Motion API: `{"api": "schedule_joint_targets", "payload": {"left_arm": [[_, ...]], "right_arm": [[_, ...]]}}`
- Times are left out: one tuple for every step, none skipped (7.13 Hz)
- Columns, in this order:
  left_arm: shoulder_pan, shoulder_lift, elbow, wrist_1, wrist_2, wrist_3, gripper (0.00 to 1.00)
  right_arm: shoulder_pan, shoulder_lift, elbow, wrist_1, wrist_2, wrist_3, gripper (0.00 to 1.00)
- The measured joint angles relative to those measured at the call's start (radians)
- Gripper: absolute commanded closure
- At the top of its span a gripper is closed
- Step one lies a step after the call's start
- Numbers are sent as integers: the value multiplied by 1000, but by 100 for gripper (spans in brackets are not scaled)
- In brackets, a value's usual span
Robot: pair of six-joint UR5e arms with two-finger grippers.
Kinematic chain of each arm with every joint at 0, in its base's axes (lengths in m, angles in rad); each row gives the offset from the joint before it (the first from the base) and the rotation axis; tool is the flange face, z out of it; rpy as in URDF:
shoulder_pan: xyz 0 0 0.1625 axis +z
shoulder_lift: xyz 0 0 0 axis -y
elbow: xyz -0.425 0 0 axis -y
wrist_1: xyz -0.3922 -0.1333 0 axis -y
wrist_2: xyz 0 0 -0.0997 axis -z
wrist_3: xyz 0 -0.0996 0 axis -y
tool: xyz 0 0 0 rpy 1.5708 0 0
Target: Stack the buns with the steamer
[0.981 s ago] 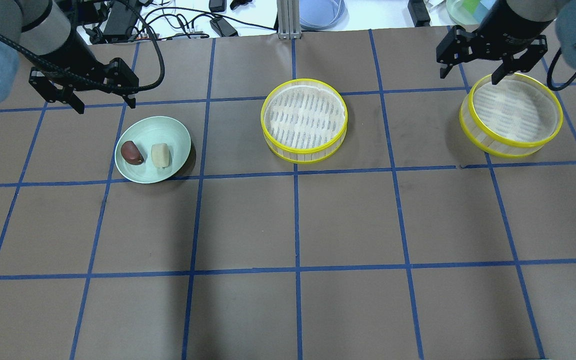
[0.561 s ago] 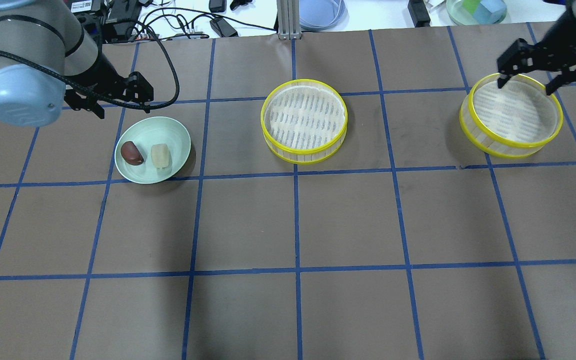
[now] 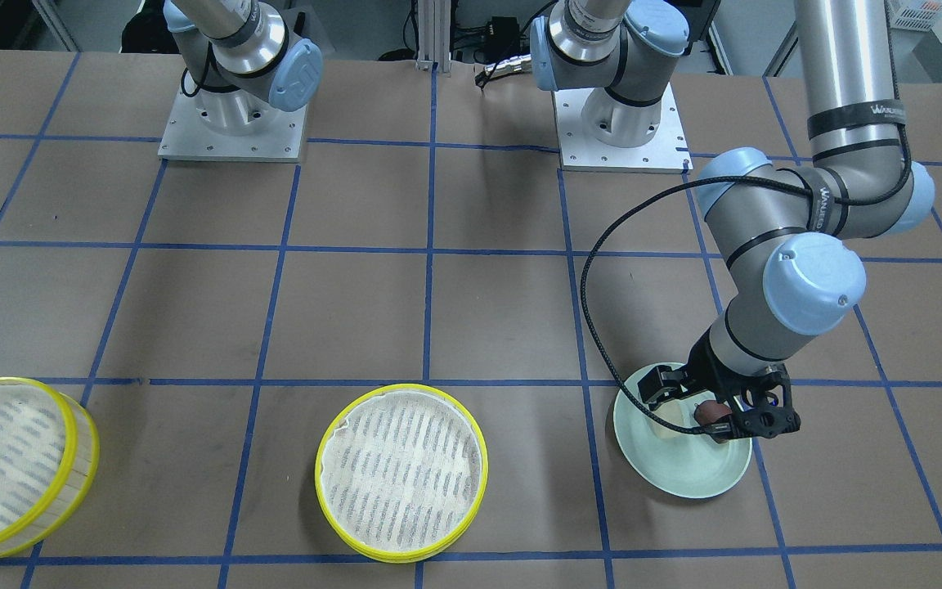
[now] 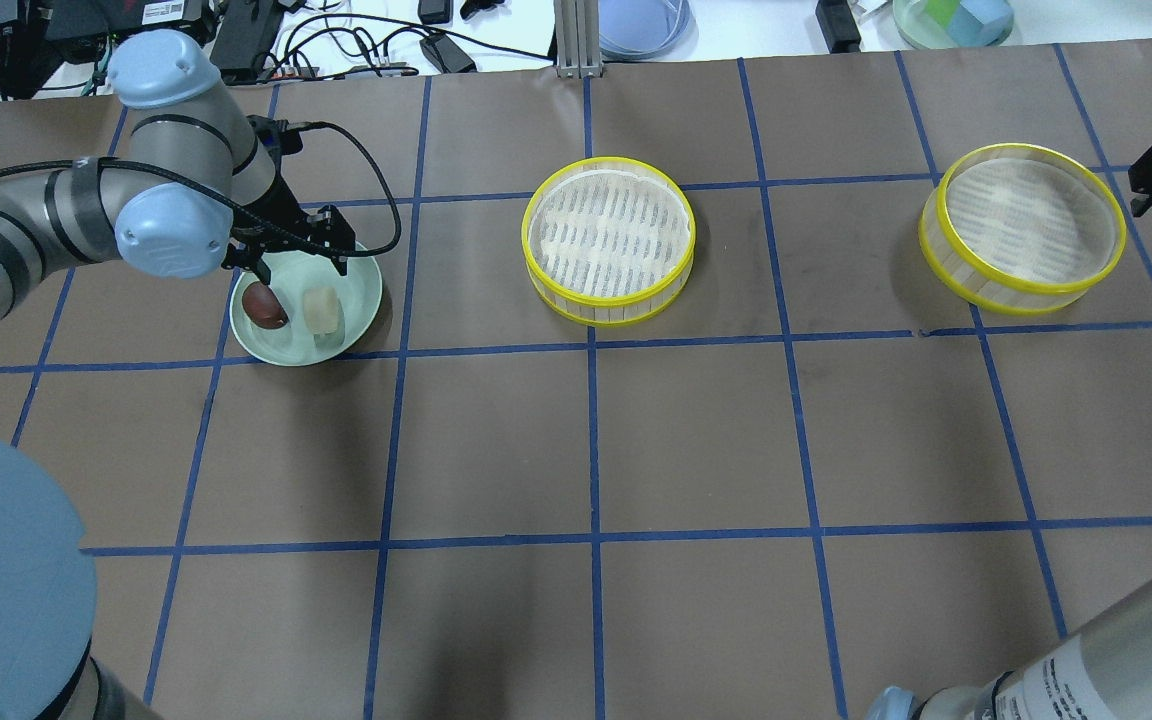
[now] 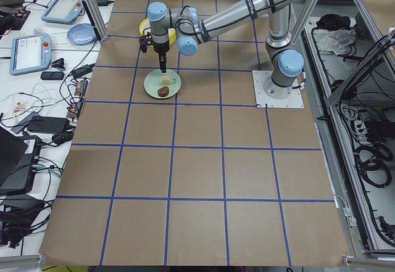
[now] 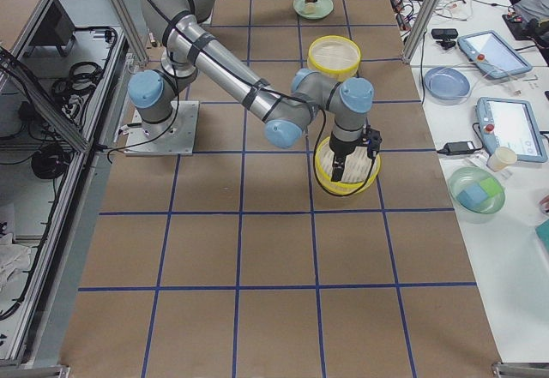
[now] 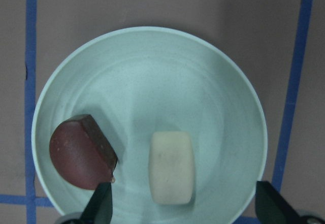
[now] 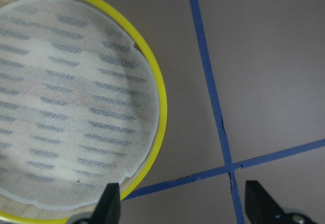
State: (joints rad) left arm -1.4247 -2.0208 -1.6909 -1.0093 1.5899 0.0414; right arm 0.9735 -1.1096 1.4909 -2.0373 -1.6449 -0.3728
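While left pincer (image 4: pixel 303 272) gapes empty over cream bun (image 7: pixel 172 167) | right pincer (image 8: pixel 184 206) wide, empty

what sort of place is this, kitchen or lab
Most likely a robotics lab, not a kitchen: robot arms bolted through metal base plates to a table gridded with blue tape, and a side bench holding teach pendants and cables.

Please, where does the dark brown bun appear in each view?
Front-facing: brown bun lower right, on mint-green plate.
Overhead: brown bun left, above middle.
Exterior left: brown bun upper left-centre.
Exterior right: plate top centre; bun too small to tell.
Left wrist: brown bun lower left.
Right wrist: not in it.
Shared landmark: the plate under it.
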Motion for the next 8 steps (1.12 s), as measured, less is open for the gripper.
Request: {"api": "schedule_joint_targets", "payload": {"left_arm": [[0, -38, 0, 19, -3, 0, 80], [0, -62, 0, 32, -4, 2, 100], [0, -72, 3, 37, -4, 5, 100], [0, -75, 8, 40, -3, 7, 100], [0, -69, 15, 41, -2, 6, 100], [-2, -56, 34, 41, -4, -5, 100], [-9, -41, 69, 38, -11, -38, 100], [-30, -25, 109, 32, -32, -109, 100]], "right_arm": [[-3, 29, -2, -41, 0, 12, 18], [-3, 55, -4, -71, 6, 20, 18], [-4, 82, -7, -101, 15, 20, 17], [-4, 103, -8, -126, 33, 5, 18], [-4, 122, -8, -139, 57, -16, 21], [-4, 142, -7, -147, 75, -37, 34], [-4, 158, -5, -154, 84, -49, 44], [-4, 166, -2, -157, 84, -60, 65]]}}
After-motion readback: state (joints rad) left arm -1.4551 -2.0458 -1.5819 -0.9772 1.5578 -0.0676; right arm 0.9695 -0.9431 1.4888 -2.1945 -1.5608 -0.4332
